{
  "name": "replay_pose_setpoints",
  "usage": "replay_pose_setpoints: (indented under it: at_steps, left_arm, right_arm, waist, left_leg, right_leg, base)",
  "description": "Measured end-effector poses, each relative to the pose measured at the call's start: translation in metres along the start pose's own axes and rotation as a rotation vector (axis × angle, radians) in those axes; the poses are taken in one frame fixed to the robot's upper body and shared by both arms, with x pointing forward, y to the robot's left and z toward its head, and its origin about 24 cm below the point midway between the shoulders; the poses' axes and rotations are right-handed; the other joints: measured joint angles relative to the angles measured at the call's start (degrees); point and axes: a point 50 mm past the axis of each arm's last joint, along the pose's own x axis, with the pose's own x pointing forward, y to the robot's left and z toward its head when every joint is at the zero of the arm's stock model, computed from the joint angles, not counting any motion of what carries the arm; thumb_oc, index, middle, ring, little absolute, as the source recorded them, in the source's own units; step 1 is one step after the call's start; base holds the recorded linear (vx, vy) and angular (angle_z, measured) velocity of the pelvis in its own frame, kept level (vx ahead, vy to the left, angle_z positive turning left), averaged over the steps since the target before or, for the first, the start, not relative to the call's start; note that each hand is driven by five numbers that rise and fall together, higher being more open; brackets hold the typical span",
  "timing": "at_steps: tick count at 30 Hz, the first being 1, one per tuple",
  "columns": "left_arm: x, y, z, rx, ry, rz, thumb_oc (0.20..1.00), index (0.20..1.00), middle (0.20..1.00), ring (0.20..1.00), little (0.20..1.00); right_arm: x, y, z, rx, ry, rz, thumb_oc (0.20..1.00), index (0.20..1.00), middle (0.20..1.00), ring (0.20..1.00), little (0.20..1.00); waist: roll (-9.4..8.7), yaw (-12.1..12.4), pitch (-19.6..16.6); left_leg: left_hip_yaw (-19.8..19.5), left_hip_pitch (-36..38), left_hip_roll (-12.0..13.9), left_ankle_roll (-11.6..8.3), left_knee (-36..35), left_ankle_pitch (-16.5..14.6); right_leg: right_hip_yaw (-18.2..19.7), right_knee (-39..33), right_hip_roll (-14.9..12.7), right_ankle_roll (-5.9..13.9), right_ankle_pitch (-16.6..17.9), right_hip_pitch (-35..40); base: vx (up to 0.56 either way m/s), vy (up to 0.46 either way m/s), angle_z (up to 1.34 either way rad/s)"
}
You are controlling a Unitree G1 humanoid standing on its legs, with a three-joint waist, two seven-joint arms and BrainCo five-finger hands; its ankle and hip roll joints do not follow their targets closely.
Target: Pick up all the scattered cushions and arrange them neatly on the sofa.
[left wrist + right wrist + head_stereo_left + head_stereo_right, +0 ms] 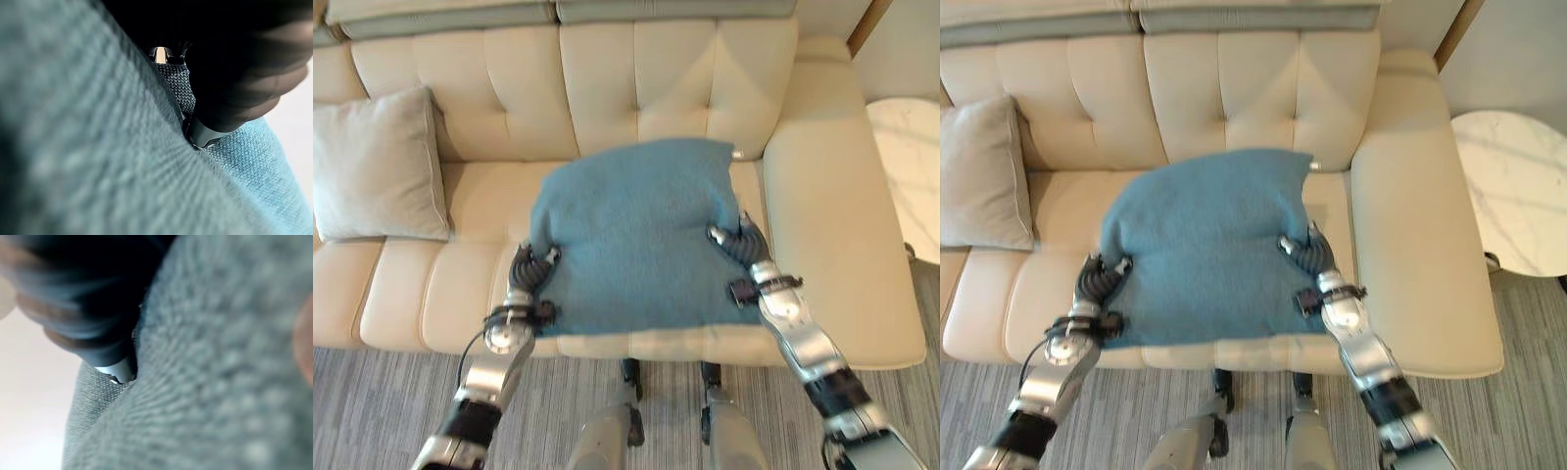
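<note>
two hands hold your blue cushion [636, 235] from each side: the left hand [530, 266] and the right hand [736, 243]. you cannot tell how the fingers sit, the cloth hides them. the cushion is over the cream sofa [832, 196] seat. a grey cushion [377, 166] leans at the far left.

Both eye views look steeply down from the head at the sofa [460, 294], sharing the blue cushion [636, 235] at centre and the table [1518, 186] at 3 o'clock. Each wrist view sits pressed against the cushion's weave, very close.
</note>
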Motion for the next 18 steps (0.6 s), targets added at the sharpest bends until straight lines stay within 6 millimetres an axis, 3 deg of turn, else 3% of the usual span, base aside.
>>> replay_pose_setpoints:
  at_steps: [2, 4, 6, 9, 12, 13, 14, 15, 18]
  left_arm:
    - [0.038, -0.005, 0.032, 0.059, -0.084, 0.045, 0.2, 0.2, 0.2, 0.2, 0.2]
    - [0.06, -0.008, 0.065, 0.071, -0.178, 0.08, 0.2, 0.2, 0.2, 0.2, 0.2]
    - [0.086, -0.009, 0.113, 0.09, -0.287, 0.125, 0.2, 0.2, 0.2, 0.2, 0.2]
    - [0.098, -0.009, 0.156, 0.075, -0.408, 0.167, 0.2, 0.2, 0.2, 0.2, 0.2]
    - [0.117, -0.002, 0.209, 0.122, -0.472, 0.232, 0.2, 0.2, 0.2, 0.2, 0.2]
    - [0.119, -0.002, 0.221, 0.116, -0.483, 0.241, 0.598, 0.598, 0.598, 0.598, 0.598]
    - [0.119, 0.001, 0.228, 0.103, -0.496, 0.252, 1.0, 1.0, 1.0, 1.0, 1.0]
    - [0.123, 0.006, 0.236, 0.112, -0.483, 0.261, 1.0, 1.0, 1.0, 1.0, 1.0]
    - [0.124, 0.015, 0.254, 0.096, -0.494, 0.28, 1.0, 1.0, 1.0, 1.0, 1.0]
  right_arm:
    - [0.041, -0.006, 0.024, -0.046, -0.051, -0.079, 0.2, 0.2, 0.2, 0.2, 0.2]
    - [0.059, -0.013, 0.045, -0.06, -0.109, -0.145, 0.2, 0.2, 0.2, 0.2, 0.2]
    - [0.082, -0.024, 0.076, -0.066, -0.172, -0.234, 0.2, 0.2, 0.2, 0.2, 0.2]
    - [0.096, -0.037, 0.105, -0.062, -0.25, -0.328, 0.2, 0.2, 0.2, 0.2, 0.2]
    - [0.117, -0.045, 0.151, -0.103, -0.328, -0.391, 0.2, 0.2, 0.2, 0.2, 0.2]
    - [0.12, -0.048, 0.162, -0.113, -0.35, -0.402, 0.2, 0.2, 0.2, 0.2, 0.2]
    - [0.121, -0.051, 0.17, -0.112, -0.376, -0.418, 0.523, 0.523, 0.523, 0.523, 0.523]
    - [0.125, -0.055, 0.178, -0.153, -0.376, -0.43, 1.0, 1.0, 1.0, 1.0, 1.0]
    - [0.128, -0.064, 0.189, -0.185, -0.384, -0.452, 1.0, 1.0, 1.0, 1.0, 1.0]
  waist:
    - [0.49, 0.8, 1.0]
    - [1.17, 1.5, 2.5]
    - [2.2, 1.8, 3.4]
    - [3.1, 2.5, 4.2]
    - [3.3, 2.5, 4.3]
    - [3.3, 2.6, 4.3]
    - [3.3, 2.6, 4.3]
    - [3.31, 2.7, 4.3]
    - [3.31, 3.1, 4.3]
  left_leg:
    - [0.0, -3.1, 0.2, 0.6, -0.1, 1.6]
    - [-0.4, -4.3, 0.3, 0.71, -0.1, 2.4]
    - [-1.6, -6.7, 0.3, 0.6, 0.0, 2.8]
    - [-2.4, -8.7, 0.3, 0.75, 0.0, 3.1]
    - [-4.4, -12.8, 0.3, -0.13, 0.0, 4.1]
    - [-4.9, -13.7, 0.3, -0.47, 0.0, 4.3]
    - [-5.1, -14.6, 0.3, -0.44, 0.0, 4.4]
    - [-6.0, -15.7, 0.2, -0.67, 0.2, 4.8]
    - [-6.9, -17.3, 0.1, -0.72, 0.2, 4.8]
  right_leg:
    - [-0.1, -0.2, 0.3, -0.36, 1.2, -3.1]
    - [-0.3, -0.3, 0.3, -0.69, 1.7, -4.1]
    - [-1.3, -0.3, 0.3, -0.79, 1.9, -6.0]
    - [-1.9, 0.0, 0.3, -0.76, 1.9, -7.8]
    - [-2.9, 0.2, 0.3, -0.81, 1.9, -11.4]
    - [-3.1, 0.4, 0.3, -0.82, 1.9, -12.4]
    - [-3.4, 0.9, 0.3, -0.83, 1.7, -13.4]
    - [-3.5, 2.8, 0.2, -0.8, 1.2, -15.3]
    - [-3.7, 7.2, -0.2, -0.68, -0.9, -18.8]
  base:
    - [-0.05, -0.063, 0.02]
    - [-0.04, -0.052, 0.06]
    - [-0.02, -0.048, 0.17]
    - [-0.03, -0.044, 0.12]
    - [-0.01, -0.03, 0.11]
    - [-0.01, -0.053, 0.14]
    - [-0.01, -0.08, 0.11]
    - [0.0, -0.057, 0.07]
    - [0.0, -0.036, 0.08]
